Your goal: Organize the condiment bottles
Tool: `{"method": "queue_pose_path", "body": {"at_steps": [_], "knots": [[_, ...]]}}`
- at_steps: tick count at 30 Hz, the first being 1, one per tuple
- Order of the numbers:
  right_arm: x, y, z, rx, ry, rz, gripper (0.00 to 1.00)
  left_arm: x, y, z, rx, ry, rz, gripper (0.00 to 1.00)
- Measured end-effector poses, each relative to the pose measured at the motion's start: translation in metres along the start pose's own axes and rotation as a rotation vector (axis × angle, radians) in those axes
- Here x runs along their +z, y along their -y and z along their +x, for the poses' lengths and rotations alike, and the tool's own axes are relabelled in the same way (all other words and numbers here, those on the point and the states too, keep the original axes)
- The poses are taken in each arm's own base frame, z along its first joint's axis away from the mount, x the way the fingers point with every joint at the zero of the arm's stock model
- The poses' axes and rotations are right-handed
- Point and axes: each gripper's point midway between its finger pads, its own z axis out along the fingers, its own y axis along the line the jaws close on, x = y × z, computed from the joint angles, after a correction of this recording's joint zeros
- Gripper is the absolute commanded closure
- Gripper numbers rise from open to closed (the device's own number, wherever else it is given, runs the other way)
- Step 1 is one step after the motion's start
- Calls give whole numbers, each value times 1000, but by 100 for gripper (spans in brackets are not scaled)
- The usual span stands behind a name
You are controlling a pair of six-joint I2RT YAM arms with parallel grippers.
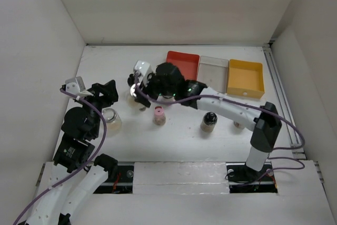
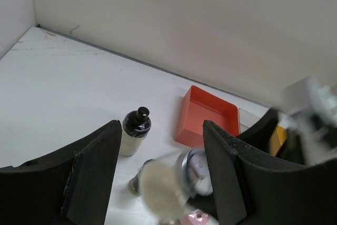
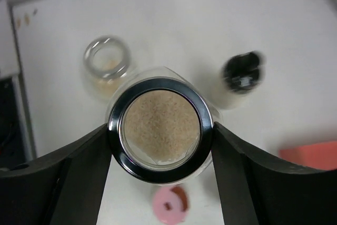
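Note:
My right gripper [image 3: 160,130] is shut on a clear jar [image 3: 160,122] with a dark metal rim and tan powder inside, one finger on each side of the rim. In the top view this gripper [image 1: 139,96] holds the jar [image 1: 138,93] at the table's middle left. The left wrist view shows the jar [image 2: 163,183] blurred. Around it stand a pink-capped bottle [image 1: 158,115], a black-capped bottle [image 3: 239,77] and a squat glass jar [image 3: 107,64]. My left gripper [image 1: 109,90] hovers left of them, open [image 2: 160,130] with nothing between its fingers.
Red tray [image 1: 182,62], clear tray [image 1: 213,69] and yellow tray [image 1: 245,77] sit in a row at the back. Another black-capped bottle [image 1: 209,121] stands in front of the right forearm. The squat glass jar [image 1: 111,119] is close beside the left arm. White walls enclose the table.

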Motion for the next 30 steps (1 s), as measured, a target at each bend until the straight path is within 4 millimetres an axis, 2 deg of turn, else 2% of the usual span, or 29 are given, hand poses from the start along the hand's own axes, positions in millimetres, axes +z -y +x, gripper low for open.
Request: {"method": "queue_pose_path", "body": {"at_steps": [2,4,7,9,11,13,15,18,20,21,30], "knots": [[-20,30,-29,9,79,60,55,0,0,0,-1,2,1,41],[-44,85,-56,24,160,175,55,0,0,0,-1,2,1,41],[-63,163,-67,53,210,334,55,0,1,0,-1,2,3,41],[-70,217,-61,77,213,441,55,0,1,-1,-2,2,5,41],[-68,269,-44,107,193,531,54,0,1,-1,-2,3,6,41],[-60,311,-17,138,152,595,54,0,2,-1,-3,2,10,41],[-50,345,13,168,104,640,54,1,2,0,-3,2,11,41],[-34,376,61,213,23,672,54,1,2,3,-1,-3,11,41],[-27,383,90,240,-33,677,54,2,2,4,1,-9,10,41],[-26,386,97,238,-48,686,54,2,2,5,2,-9,10,41],[-17,376,106,249,-70,667,54,4,3,7,6,-19,10,41]]}}
